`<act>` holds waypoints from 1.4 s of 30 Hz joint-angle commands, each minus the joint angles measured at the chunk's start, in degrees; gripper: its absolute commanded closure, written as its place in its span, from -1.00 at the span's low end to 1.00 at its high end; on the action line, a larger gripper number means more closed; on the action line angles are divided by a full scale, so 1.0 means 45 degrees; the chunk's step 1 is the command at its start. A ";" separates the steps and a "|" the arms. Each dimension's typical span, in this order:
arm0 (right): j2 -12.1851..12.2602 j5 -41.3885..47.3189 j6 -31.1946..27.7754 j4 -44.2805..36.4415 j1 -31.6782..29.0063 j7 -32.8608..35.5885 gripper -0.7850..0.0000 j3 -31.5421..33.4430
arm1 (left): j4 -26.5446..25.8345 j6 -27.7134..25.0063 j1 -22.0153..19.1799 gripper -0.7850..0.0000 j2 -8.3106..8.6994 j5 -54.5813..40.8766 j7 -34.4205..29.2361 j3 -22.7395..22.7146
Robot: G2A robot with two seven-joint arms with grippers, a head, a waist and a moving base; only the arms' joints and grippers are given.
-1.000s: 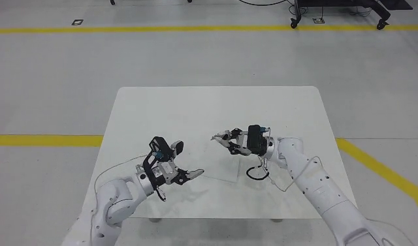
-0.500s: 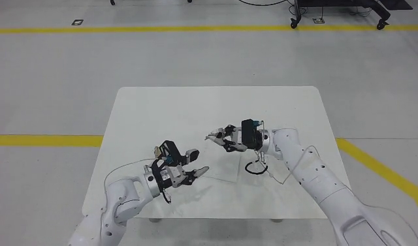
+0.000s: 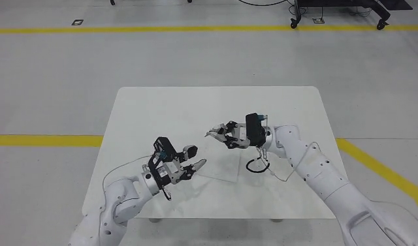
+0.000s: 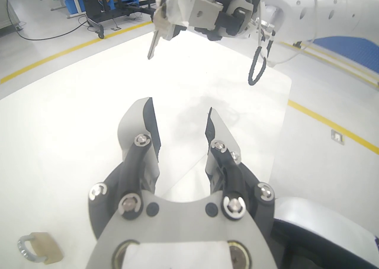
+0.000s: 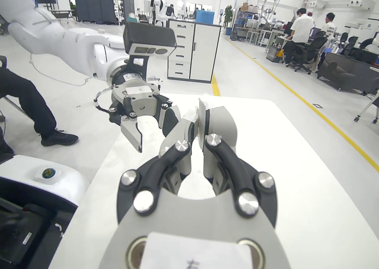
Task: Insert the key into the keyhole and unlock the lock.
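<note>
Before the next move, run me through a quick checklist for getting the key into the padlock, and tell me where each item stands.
1. Key gripped in the right gripper: ok, its blade hangs down below the fingers.
2. Left gripper free to take the padlock: ok, fingers open with nothing between them.
3. Padlock held steady: not ok, it lies loose on the table, not between the fingers.
4. Keyhole turned toward the key: cannot tell.
5. Key lined up with the padlock: not ok, the key is up in the air and apart from it.
</note>
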 commanded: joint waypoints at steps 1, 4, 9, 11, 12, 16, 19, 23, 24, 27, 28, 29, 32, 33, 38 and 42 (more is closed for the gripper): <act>0.0103 0.1026 0.0000 -0.0006 0.0015 -0.0001 1.00 -0.0205 | 0.0545 -0.1058 -0.0160 0.06 0.0031 -0.1940 -0.0033 -0.0273; 0.0239 0.2687 0.0000 -0.0222 0.0118 -0.0001 1.00 -0.0805 | 0.1107 -0.2106 -0.0518 0.11 0.0074 -0.3867 -0.0541 -0.0443; 0.0260 0.2824 0.0000 -0.0254 0.0143 -0.0001 1.00 -0.0897 | 0.1158 -0.2206 -0.0560 0.22 0.0076 -0.4051 -0.0610 -0.0435; 0.0260 0.2824 0.0000 -0.0254 0.0143 -0.0001 1.00 -0.0897 | 0.1158 -0.2206 -0.0560 0.00 0.0076 -0.4051 -0.0610 -0.0435; 0.0260 0.2824 0.0000 -0.0254 0.0143 -0.0001 1.00 -0.0897 | 0.1158 -0.2206 -0.0560 -0.27 0.0076 -0.4051 -0.0610 -0.0435; 0.0260 0.2824 0.0000 -0.0254 0.0143 -0.0001 1.00 -0.0897 | 0.1158 -0.2206 -0.0560 -0.30 0.0076 -0.4051 -0.0610 -0.0435; 0.0260 0.2824 0.0000 -0.0254 0.0143 -0.0001 1.00 -0.0897 | 0.1158 -0.2206 -0.0560 -0.80 0.0076 -0.4051 -0.0610 -0.0435; 0.0241 0.3738 0.0000 -0.0024 0.0042 0.0000 1.00 -0.1092 | 0.2017 -0.2570 -0.1682 -1.00 -0.0082 -0.6885 -0.1286 0.0326; 0.0241 0.3738 0.0000 -0.0024 0.0042 0.0000 1.00 -0.1092 | 0.2017 -0.2570 -0.1682 -1.00 -0.0082 -0.6885 -0.1286 0.0326; 0.0241 0.3738 0.0000 -0.0024 0.0042 0.0000 1.00 -0.1092 | 0.2017 -0.2570 -0.1682 -1.00 -0.0082 -0.6885 -0.1286 0.0326; 0.0241 0.3738 0.0000 -0.0024 0.0042 0.0000 1.00 -0.1092 | 0.2017 -0.2570 -0.1682 -1.00 -0.0082 -0.6885 -0.1286 0.0326; 0.0241 0.3738 0.0000 -0.0024 0.0042 0.0000 1.00 -0.1092 | 0.2017 -0.2570 -0.1682 -1.00 -0.0082 -0.6885 -0.1286 0.0326; 0.0241 0.3738 0.0000 -0.0024 0.0042 0.0000 1.00 -0.1092 | 0.1942 -0.2662 -0.1517 -1.00 -0.0108 -0.7455 -0.1235 0.0477; 0.0234 0.3871 0.0027 -0.0123 -0.0058 0.0070 1.00 -0.1067 | 0.1937 -0.2923 -0.1392 -1.00 -0.0132 -0.8553 -0.1273 0.0656; 0.0266 0.6053 0.0000 -0.1198 -0.0665 0.0374 1.00 -0.1253 | 0.2829 -0.3405 -0.1914 -1.00 -0.0105 -1.4506 -0.3485 0.1437; 0.0410 0.9742 0.0000 -0.1721 -0.0696 0.1573 1.00 -0.2066 | 0.3879 -0.3191 -0.2756 -1.00 -0.0122 -1.7991 -0.5473 0.1839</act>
